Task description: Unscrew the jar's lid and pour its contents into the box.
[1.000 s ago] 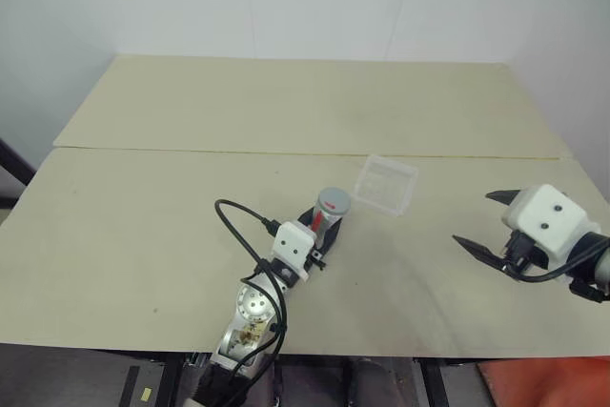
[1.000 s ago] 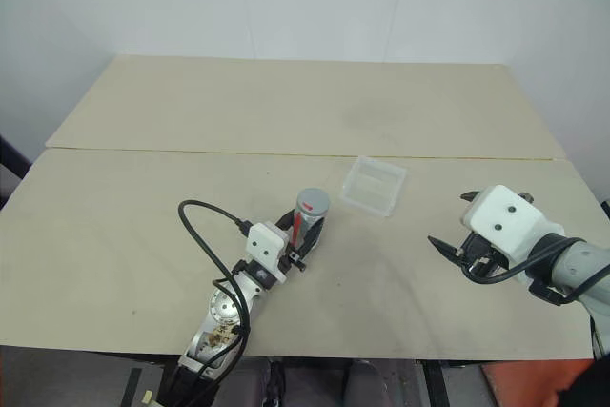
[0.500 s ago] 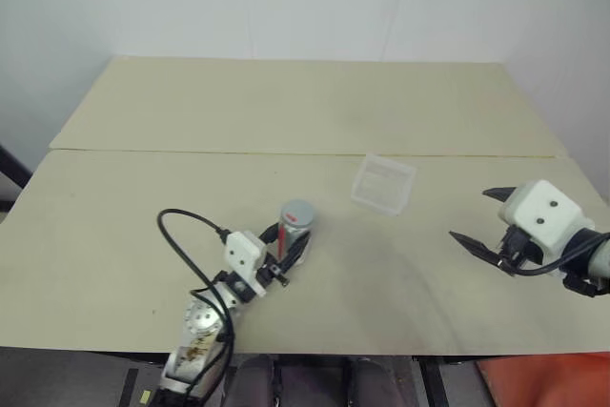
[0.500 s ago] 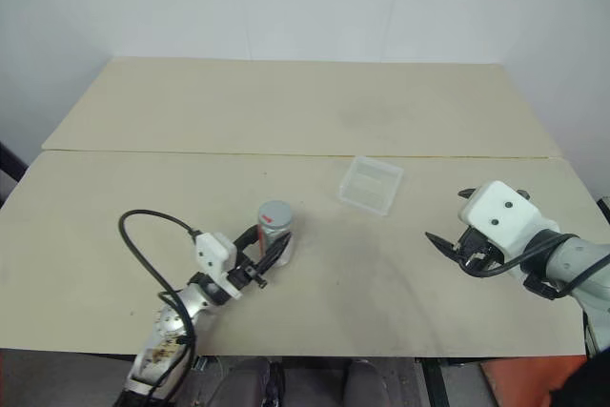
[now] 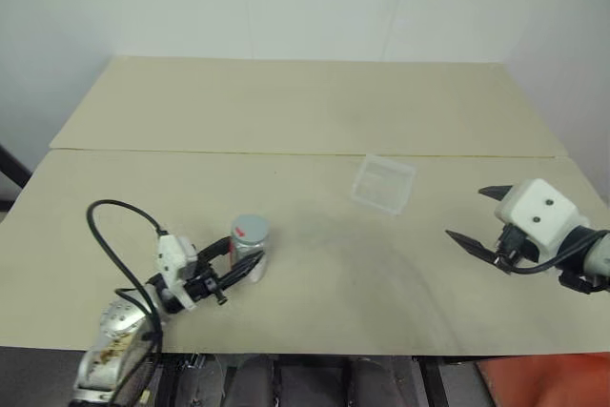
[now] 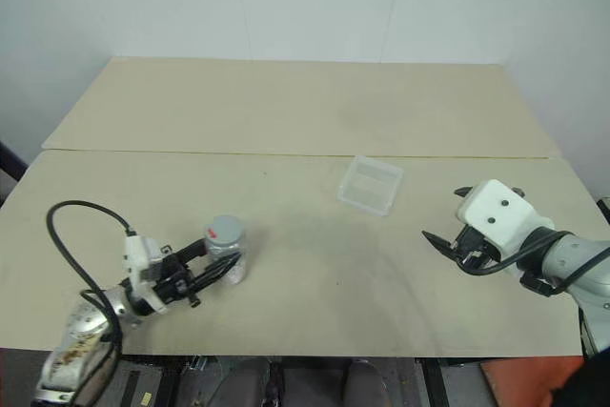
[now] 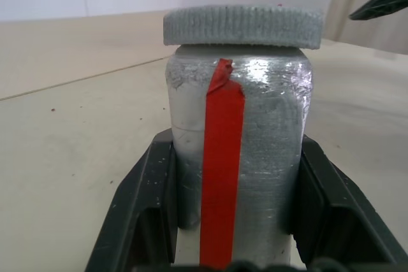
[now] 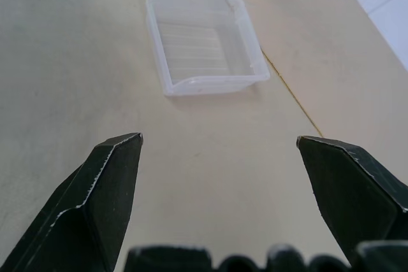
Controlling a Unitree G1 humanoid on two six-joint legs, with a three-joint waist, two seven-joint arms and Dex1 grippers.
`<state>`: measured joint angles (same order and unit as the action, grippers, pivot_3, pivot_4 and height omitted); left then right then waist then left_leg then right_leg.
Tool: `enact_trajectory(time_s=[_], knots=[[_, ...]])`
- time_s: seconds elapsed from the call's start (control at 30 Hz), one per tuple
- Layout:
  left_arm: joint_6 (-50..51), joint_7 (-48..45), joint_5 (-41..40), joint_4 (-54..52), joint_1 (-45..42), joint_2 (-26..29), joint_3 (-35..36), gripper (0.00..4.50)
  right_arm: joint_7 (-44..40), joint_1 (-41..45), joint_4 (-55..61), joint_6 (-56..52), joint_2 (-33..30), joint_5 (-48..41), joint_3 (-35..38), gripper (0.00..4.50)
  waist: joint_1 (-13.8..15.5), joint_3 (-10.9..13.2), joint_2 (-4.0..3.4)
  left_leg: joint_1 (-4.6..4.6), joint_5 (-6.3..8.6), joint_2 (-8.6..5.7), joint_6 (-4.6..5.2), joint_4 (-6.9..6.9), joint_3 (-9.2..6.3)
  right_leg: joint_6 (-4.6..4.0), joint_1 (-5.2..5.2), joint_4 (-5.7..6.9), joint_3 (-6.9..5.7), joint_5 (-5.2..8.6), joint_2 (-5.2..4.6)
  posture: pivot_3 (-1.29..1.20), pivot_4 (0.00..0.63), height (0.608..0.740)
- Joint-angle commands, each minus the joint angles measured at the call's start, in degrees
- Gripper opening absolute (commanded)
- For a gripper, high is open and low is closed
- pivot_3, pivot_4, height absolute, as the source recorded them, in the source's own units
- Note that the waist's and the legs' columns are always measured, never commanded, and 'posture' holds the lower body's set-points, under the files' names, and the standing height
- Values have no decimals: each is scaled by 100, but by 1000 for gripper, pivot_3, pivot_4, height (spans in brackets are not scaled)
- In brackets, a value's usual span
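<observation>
The jar (image 7: 268, 157), whitish with a red stripe, is held upright just above the table's near left with its grey lid (image 7: 242, 27) on. My left gripper (image 5: 250, 260) is shut on the jar's lower body, one black finger (image 7: 143, 214) on each side. The jar (image 5: 248, 250) is well to the left of the clear box (image 5: 384, 184), which sits empty near the table's middle right. The wall hides the contents. My right gripper (image 5: 467, 213) hovers open, to the right of the box (image 8: 201, 39) and nearer me, pointing toward it with nothing between its fingers.
A seam (image 5: 191, 152) runs across the tan table between two boards, just behind the box. A black cable (image 5: 114, 235) loops up from my left arm. The table's front edge (image 5: 334, 350) lies close below both grippers.
My left gripper has moved the jar to the left along the table's near side, away from the box, and now points more to the right. The right gripper has stayed where it was.
</observation>
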<state>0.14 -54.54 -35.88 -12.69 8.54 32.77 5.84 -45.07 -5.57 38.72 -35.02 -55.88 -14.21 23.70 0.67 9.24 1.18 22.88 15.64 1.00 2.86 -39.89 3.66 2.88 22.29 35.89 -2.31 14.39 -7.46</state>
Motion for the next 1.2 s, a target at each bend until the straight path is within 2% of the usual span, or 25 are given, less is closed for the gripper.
enact_trajectory(time_s=[0.03,0.27,0.6,0.73,0.93,1.13,1.2], knots=[[155,-552,-389,39,141,305,482,1905,-12,77,12,159,-54,54,93,4500,-6,0,0,0,0,0,0,1,1,0,1,-1,1,0,0,0,150,740],[57,-238,-154,460,-617,267,919,1905,-36,213,-115,259,-85,63,-54,4500,35,0,1,1,-1,-3,-1,-3,-1,0,-3,1,-3,0,0,0,150,740],[6,209,376,414,-1678,-329,335,1905,37,882,-347,349,-16,64,-554,4500,2,1,2,4,-4,-8,-6,-2,3,2,0,-2,-1,-1,1,0,150,740],[-65,151,626,697,-2183,-634,-17,1905,155,1576,-404,245,161,-18,-1041,4500,-4,1,2,0,-5,-11,-7,-1,2,2,0,4,-2,-1,1,0,150,740],[-282,170,1048,1412,-3108,-1149,-468,1905,223,2824,-531,104,795,-206,-1958,4500,-3,1,3,7,-11,-16,-16,-3,2,2,5,1,-3,-2,3,0,150,740],[-424,43,1031,1651,-3413,-1544,-588,1905,354,3449,-444,-447,1567,-891,-2085,4500,-2,2,3,34,-25,-15,-40,-11,1,7,14,12,-9,-4,3,0,150,740],[-503,138,1101,1696,-3393,-1685,-606,1905,680,3607,-366,-684,1971,-1143,-2018,4500,-2,2,3,39,-24,-14,-38,-16,1,9,14,10,-10,-5,3,0,150,740]])
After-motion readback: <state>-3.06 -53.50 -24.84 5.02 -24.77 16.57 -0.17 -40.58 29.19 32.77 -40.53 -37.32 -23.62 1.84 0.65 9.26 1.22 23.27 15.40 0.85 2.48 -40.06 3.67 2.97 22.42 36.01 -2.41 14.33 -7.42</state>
